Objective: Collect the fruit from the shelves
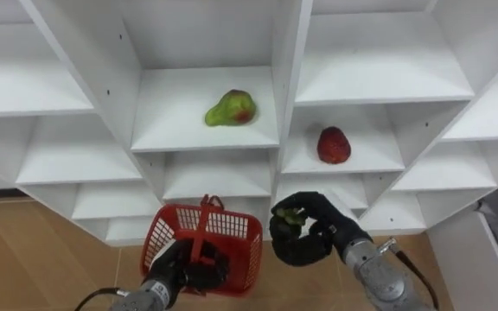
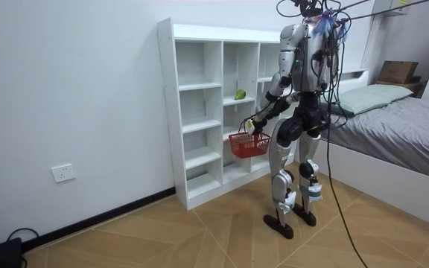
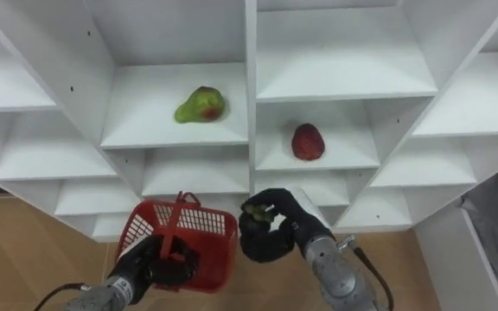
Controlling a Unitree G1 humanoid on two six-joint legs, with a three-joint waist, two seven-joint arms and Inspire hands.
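Plain white wall [image 2: 65, 89], wooden floor [image 2: 162, 238], a bed [image 2: 408, 119] off on the room view's right, and against the wall the white closet [image 1: 292, 52] with all its open compartments. The robot stands upright right in front of it, facing the shelves.

We can see two fruits sitting in there. A green-and-red fruit [image 1: 230, 108] lies on its side in the middle column. A red fruit [image 1: 334, 145] sits in the next column to the right, on a shelf a bit lower. They're well apart, with the divider between them.

Down low, the left hand [image 1: 175, 263] has its fingers wrapped round the handle of the red basket [image 1: 223, 226], holding it out in front of the lower shelves. The right hand [image 1: 314, 233] is curled round a small green fruit [image 1: 290, 218], which peeks out between the dark fingers. That hand hangs just beside the basket's right rim, not over it as far as we can tell. We can't make out whether anything is in the basket.
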